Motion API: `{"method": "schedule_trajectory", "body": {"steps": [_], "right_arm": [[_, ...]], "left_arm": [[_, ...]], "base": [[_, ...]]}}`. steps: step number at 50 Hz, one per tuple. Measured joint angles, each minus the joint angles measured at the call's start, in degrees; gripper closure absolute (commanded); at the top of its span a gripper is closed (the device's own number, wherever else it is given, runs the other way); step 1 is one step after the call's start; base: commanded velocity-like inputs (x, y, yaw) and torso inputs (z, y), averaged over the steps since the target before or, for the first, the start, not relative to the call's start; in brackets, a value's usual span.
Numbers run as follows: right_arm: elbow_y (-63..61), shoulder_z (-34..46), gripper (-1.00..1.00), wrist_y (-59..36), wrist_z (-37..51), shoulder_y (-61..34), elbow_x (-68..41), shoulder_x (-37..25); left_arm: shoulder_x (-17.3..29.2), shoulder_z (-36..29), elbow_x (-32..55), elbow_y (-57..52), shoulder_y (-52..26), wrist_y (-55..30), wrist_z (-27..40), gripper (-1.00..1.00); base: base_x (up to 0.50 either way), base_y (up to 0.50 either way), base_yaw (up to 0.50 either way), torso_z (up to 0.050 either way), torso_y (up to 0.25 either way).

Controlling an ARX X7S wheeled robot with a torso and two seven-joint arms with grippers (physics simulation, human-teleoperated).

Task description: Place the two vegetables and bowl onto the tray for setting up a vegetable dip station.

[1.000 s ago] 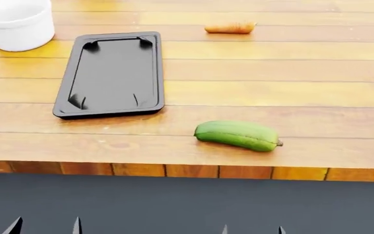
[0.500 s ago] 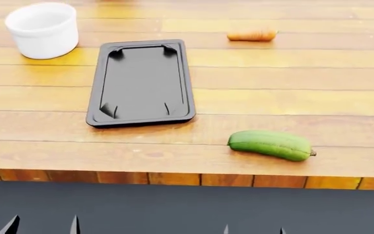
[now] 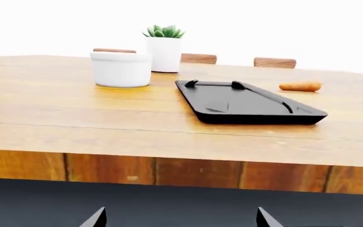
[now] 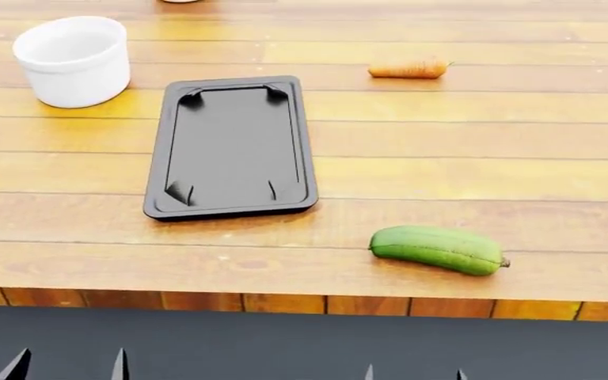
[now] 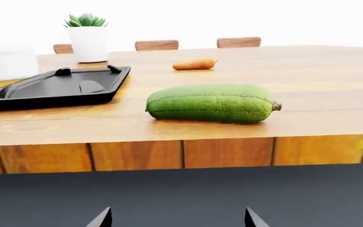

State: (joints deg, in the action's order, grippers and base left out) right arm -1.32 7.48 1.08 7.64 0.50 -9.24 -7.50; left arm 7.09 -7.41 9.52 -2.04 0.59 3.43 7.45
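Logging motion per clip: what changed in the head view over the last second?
Only the view shifted: everything slid right and down in frame. Tray, bowl, carrot and cucumber kept their places relative to each other on the table. Nothing was grasped.

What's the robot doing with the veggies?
Nothing is being held yet. Both of the robot's hands hang open below the table's front edge, the left hand and the right hand. The black tray is bare. The white bowl sits beside it toward the far left, the carrot lies farther back, and the cucumber rests near the front edge, nearest the right hand. All three need to go on the tray.
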Motion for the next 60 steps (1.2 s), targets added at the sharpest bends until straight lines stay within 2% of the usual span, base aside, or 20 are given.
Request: {"method": "schedule_trajectory", "body": {"steps": [6, 16, 25, 35, 45, 60], "right_arm": [[-6.73, -1.14, -1.0, -6.1, 1.35, -0.63, -2.54, -1.54], [-25.65, -7.26, -1.0, -28.42, 5.4, -5.79, -12.61, -7.99], [-37.25, -18.63, -1.0, -49.11, 7.94, -13.68, -29.06, -15.27], [-41.18, -30.17, -1.0, -65.06, 10.14, -21.85, -45.47, -24.25], [-41.85, -36.15, -1.0, -72.07, 11.24, -25.49, -54.14, -28.98], [-41.27, -38.31, -1.0, -75.58, 11.86, -27.69, -59.96, -31.73]], "left_arm": [[1.32, 0.11, 2.4, -4.44, -1.17, -6.06, 0.46, -1.0], [6.6, 3.48, 11.6, -23.32, -6.15, -27.79, 3.71, -1.0], [12.49, 10.47, 21.54, -33.06, -12.58, -44.48, 5.65, -1.0], [18.61, 17.74, 29.55, -35.98, -19.19, -56.39, 6.4, -1.0], [21.78, 23.0, 35.24, -36.36, -22.33, -63.26, 6.75, -1.0], [25.29, 28.63, 42.91, -38.94, -26.24, -70.99, 8.54, -1.0]], "base": [[0.0, 0.0, 0.0, 0.0, 0.0], [0.0, 0.0, 0.0, 0.0, 0.0], [0.0, 0.0, 0.0, 0.0, 0.0], [0.0, 0.0, 0.0, 0.0, 0.0], [0.28, 0.0, 0.0, 0.0, 0.0], [0.42, 0.05, 0.0, 0.0, 0.0]]}}
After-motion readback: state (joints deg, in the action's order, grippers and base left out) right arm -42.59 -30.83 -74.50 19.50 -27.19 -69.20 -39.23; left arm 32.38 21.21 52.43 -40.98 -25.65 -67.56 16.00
